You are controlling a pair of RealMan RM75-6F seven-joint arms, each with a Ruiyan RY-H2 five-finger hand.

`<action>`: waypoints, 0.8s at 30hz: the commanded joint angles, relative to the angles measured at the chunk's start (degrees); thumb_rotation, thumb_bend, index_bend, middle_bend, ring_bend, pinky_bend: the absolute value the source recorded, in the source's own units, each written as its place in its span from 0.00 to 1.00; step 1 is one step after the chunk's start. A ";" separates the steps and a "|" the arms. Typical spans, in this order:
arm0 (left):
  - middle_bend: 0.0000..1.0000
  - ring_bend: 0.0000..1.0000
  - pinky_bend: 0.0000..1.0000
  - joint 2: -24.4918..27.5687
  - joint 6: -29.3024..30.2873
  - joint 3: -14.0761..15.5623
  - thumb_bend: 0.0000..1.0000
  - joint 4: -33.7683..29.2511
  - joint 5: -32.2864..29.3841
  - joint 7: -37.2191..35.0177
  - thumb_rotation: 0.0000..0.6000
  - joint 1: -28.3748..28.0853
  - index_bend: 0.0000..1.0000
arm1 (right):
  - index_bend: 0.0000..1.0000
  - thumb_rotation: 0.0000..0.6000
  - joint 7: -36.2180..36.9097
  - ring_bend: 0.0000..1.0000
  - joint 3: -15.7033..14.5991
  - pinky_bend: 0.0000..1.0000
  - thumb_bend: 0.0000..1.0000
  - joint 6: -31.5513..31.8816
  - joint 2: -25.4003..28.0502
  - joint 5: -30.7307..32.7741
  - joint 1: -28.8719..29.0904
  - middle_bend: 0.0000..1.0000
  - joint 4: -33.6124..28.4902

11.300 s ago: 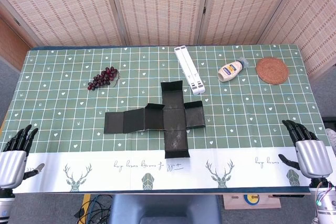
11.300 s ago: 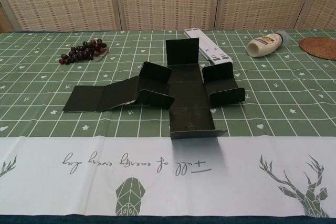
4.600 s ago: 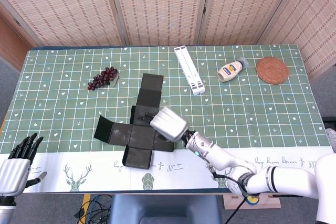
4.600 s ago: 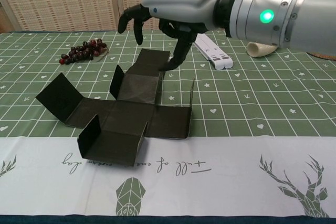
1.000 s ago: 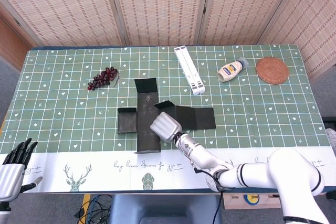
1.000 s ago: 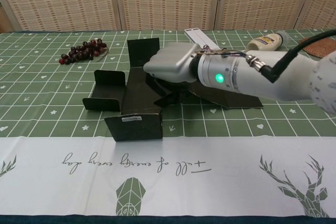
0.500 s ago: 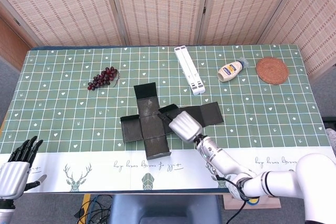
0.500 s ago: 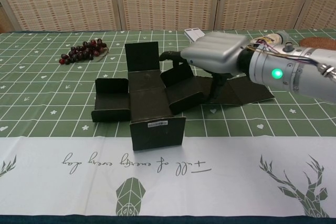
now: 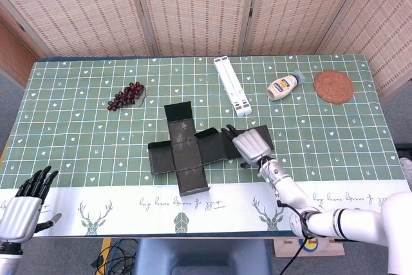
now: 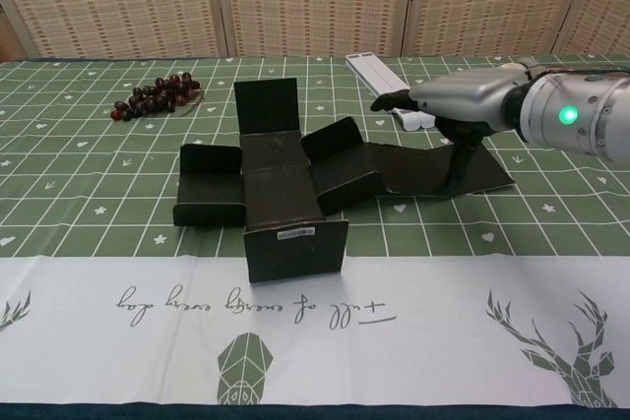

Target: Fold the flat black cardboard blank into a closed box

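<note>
Fold in progress, seen from the table's edge. The flat black cardboard blank (image 9: 193, 149), cross-shaped and scored into panels, lies near the middle of the green grid-patterned tablecloth (image 9: 77, 133), just beyond the cloth's white printed border. Its far, near and left flaps already stand part-raised around the central panel, as the chest view (image 10: 281, 189) shows; a fourth panel tilts up on the right, and past it a long strip of the blank runs flat toward the robot's right side. That strip sets the blank's long axis: left to right across the table.

The right hand (image 9: 252, 145) hovers over this right-hand strip, palm down, fingers spread and curving downward; in the chest view (image 10: 455, 105) one finger reaches down to the strip's surface. It holds nothing. The central panels therefore lie to this hand's left, along the strip's axis. The left hand (image 9: 23, 205) rests at the table's near left corner, fingers spread and empty, well apart from the blank.

Judgement: the right hand is much the nearer, and the coming fold likely turns on lifting the flat strip leftward over the raised walls. The box is far from closed.

Also present: a bunch of dark grapes (image 9: 126, 95), a white folding stand (image 9: 232, 85), a squeeze bottle (image 9: 283, 85), and a round woven coaster (image 9: 333, 86).
</note>
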 commanded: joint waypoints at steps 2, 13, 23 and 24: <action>0.00 0.04 0.15 0.09 -0.04 0.06 0.10 -0.09 -0.10 0.14 1.00 0.03 0.00 | 0.00 1.00 -0.67 0.76 1.43 0.98 0.15 -3.97 -1.01 6.50 2.32 0.03 2.76; 0.00 0.04 0.15 -0.04 -0.39 0.24 0.10 -0.03 -0.45 0.28 1.00 0.02 0.00 | 0.00 1.00 -5.72 0.76 0.89 0.98 0.15 -6.73 -3.90 18.65 8.03 0.03 7.23; 0.00 0.04 0.15 0.03 -0.36 0.32 0.10 0.63 -0.84 -0.34 1.00 0.20 0.00 | 0.00 1.00 -9.61 0.76 -0.65 0.98 0.16 -7.49 -7.40 26.43 12.48 0.05 11.26; 0.00 0.04 0.15 0.05 -0.36 0.33 0.10 0.69 -0.91 -0.41 1.00 0.24 0.00 | 0.00 1.00 -9.80 0.76 -0.72 0.98 0.16 -7.55 -7.56 26.96 12.77 0.05 11.44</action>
